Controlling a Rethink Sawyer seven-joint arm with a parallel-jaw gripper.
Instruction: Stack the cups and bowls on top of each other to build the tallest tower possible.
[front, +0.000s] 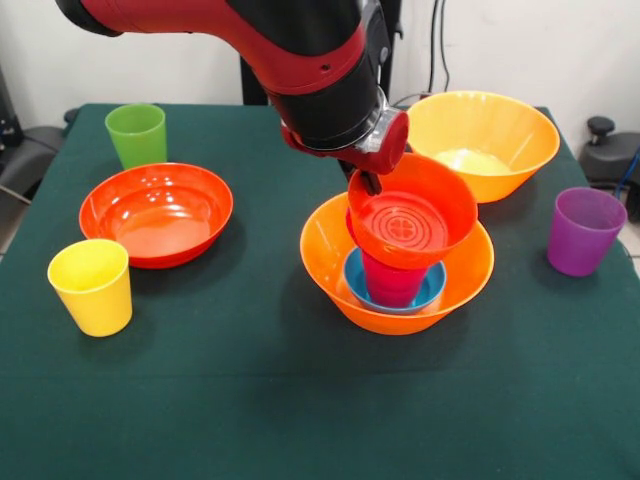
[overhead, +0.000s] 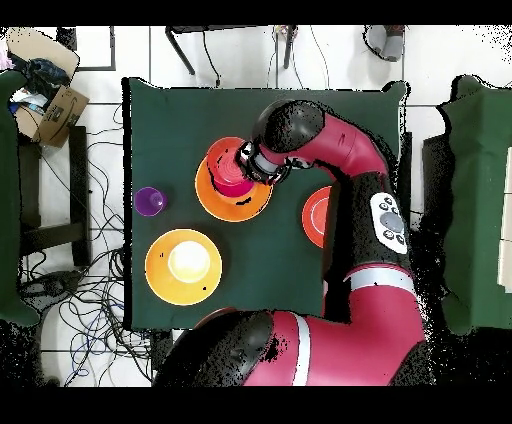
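Note:
A large orange bowl (front: 330, 262) (overhead: 215, 203) stands at the table's middle. In it sits a small blue bowl (front: 430, 288), and a crimson-pink piece (front: 390, 282) stands in the blue bowl; I cannot tell whether it is a cup or a bowl. My gripper (front: 366, 183) (overhead: 245, 165) is shut on the far-left rim of a small red-orange bowl (front: 415, 215) (overhead: 225, 163). It holds this bowl tilted, open side toward the front camera, right over the crimson-pink piece. The green cup (front: 137, 135), yellow cup (front: 90, 287) and purple cup (front: 583, 230) (overhead: 149, 201) stand apart.
A wide shallow red-orange bowl (front: 155, 213) (overhead: 312, 215) lies left of the stack in the front view. A second large orange bowl (front: 482, 140) (overhead: 183, 266) stands behind it to the right. The arm hides the green and yellow cups from overhead.

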